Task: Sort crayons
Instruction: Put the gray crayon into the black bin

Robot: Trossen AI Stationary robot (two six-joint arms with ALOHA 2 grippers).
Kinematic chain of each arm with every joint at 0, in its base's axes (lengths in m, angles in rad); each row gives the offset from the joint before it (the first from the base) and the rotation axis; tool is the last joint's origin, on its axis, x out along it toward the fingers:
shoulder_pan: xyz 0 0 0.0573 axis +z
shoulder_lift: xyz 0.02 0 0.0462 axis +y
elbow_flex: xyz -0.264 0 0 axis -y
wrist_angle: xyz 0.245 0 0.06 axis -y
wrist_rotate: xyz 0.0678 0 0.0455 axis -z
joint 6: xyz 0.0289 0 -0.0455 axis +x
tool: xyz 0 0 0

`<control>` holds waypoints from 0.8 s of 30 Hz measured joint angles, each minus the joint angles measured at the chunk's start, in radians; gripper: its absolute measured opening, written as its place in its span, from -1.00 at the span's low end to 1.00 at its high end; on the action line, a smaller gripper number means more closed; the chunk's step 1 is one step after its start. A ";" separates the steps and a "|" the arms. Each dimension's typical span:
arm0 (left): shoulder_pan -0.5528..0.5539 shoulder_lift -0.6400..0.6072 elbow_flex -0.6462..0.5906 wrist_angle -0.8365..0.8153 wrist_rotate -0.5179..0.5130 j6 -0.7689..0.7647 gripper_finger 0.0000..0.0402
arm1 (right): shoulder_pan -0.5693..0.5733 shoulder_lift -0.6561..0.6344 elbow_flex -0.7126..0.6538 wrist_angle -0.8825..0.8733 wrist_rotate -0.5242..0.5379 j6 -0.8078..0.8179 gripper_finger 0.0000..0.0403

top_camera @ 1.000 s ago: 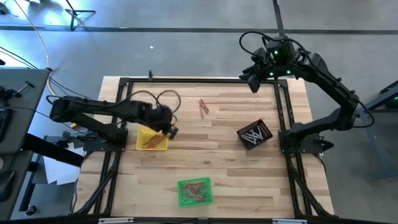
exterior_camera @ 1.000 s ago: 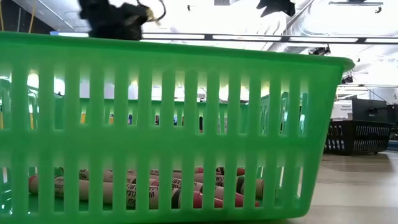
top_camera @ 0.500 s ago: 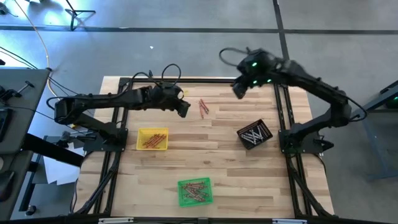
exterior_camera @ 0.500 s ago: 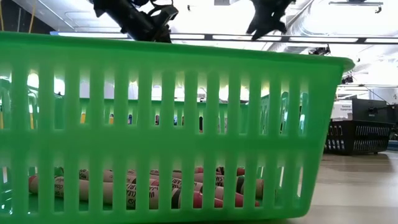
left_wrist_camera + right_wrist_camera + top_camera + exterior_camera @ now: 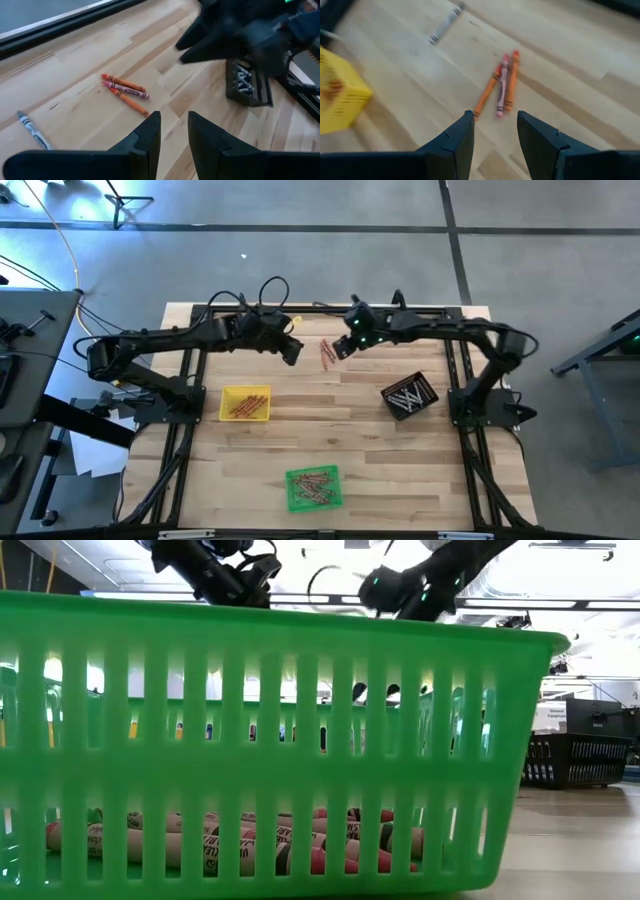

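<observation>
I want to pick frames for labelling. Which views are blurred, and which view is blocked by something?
Right wrist view: motion blur smears the yellow tray and a pale crayon. Left wrist view: the right arm is blurred, the three loose crayons sharp. Low view: the green basket blocks most of the table. High view: clear.

You're straight above the whole tabletop [image 5: 340, 420] in the high view. Low view sits right against the green tray [image 5: 270, 740], facing the room. Both wrist views look down close on the same loose crayons [image 5: 125, 91].
</observation>
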 joint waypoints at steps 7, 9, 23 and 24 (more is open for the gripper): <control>0.042 0.000 0.000 -0.033 0.043 0.050 -0.57 | 0.008 0.138 0.000 0.049 0.009 0.061 -0.30; 0.056 0.000 0.000 -0.049 0.045 0.076 -0.57 | 0.007 0.165 0.000 0.048 0.029 0.081 -0.30; 0.121 0.083 0.000 -0.046 0.045 0.144 -0.57 | -0.028 0.182 0.002 0.045 0.038 0.077 -0.30; 0.121 0.103 0.000 -0.043 0.042 0.144 -0.57 | -0.034 0.182 0.002 0.040 0.038 0.076 -0.30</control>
